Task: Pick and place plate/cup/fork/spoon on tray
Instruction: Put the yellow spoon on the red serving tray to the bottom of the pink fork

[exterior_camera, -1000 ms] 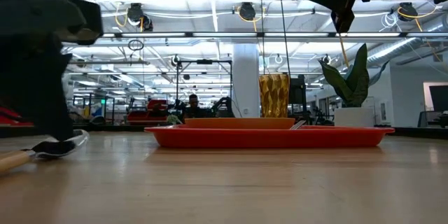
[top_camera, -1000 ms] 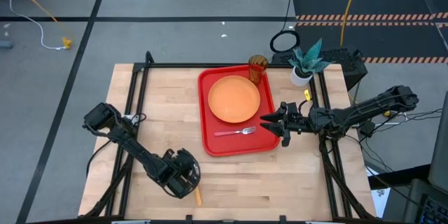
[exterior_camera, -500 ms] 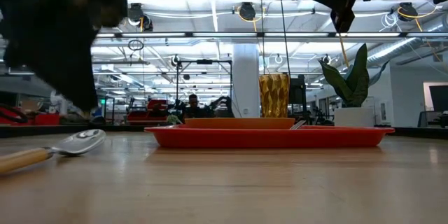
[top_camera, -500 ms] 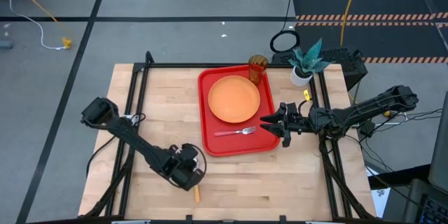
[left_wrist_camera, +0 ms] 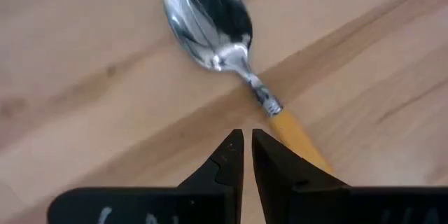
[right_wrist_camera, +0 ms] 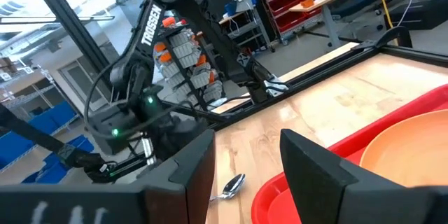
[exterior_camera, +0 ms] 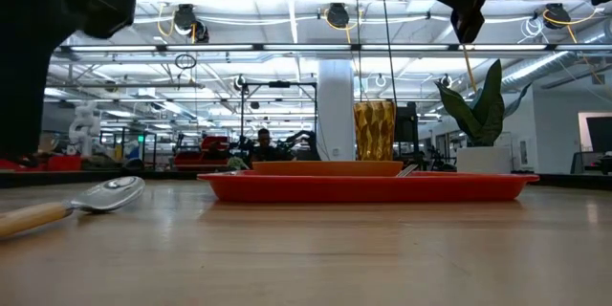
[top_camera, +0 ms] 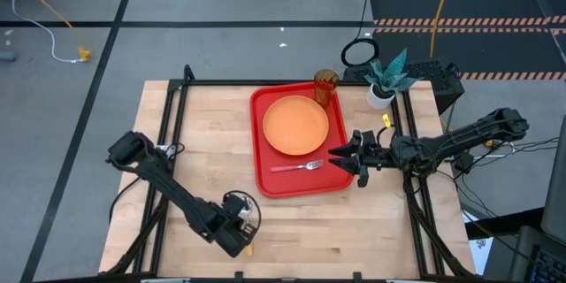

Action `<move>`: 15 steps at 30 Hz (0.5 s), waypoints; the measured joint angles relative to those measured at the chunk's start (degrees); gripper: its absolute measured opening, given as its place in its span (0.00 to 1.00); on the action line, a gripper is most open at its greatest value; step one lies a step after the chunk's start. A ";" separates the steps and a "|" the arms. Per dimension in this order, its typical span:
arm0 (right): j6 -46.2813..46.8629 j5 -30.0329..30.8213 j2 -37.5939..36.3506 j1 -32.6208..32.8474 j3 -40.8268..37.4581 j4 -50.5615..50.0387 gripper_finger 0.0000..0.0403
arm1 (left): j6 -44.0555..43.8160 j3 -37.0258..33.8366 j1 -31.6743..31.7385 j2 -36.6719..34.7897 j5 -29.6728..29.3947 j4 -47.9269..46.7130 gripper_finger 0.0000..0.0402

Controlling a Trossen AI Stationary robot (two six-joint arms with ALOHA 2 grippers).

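The red tray (top_camera: 259,146) sits right of the table's middle. On it lie the orange plate (top_camera: 295,125) and the fork (top_camera: 298,167), and the amber cup (top_camera: 325,87) stands at its far right corner. The spoon (left_wrist_camera: 224,38) lies flat on the bare wood near the front edge, its orange handle (top_camera: 248,248) pointing toward that edge. My left gripper (left_wrist_camera: 246,141) hangs shut just above the handle, pointing down, clear of it. My right gripper (top_camera: 343,159) hovers open and level over the tray's right rim, with nothing between its fingers.
A white pot with a teal plant (top_camera: 382,88) stands at the far right corner, and a black ring (top_camera: 359,53) lies beyond the table. Black frame rails (top_camera: 168,133) run along the table's sides. Bare wood (top_camera: 212,159) lies between the tray and the left arm.
My left gripper has risen off the spoon and rolled about its own axis, staying shut. The spoon remains on the table, and the low view now shows its bowl uncovered.
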 joint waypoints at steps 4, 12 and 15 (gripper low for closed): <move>-0.21 -0.02 0.00 0.00 0.00 0.00 0.39 | -0.80 0.00 0.00 1.72 0.05 5.88 0.08; -0.05 -1.42 0.00 -0.02 0.00 0.24 0.39 | -4.60 0.04 0.44 2.38 -0.06 6.12 0.19; 0.09 -1.62 0.00 -0.02 0.00 0.68 0.39 | -6.71 0.00 0.66 2.38 -0.74 4.28 0.28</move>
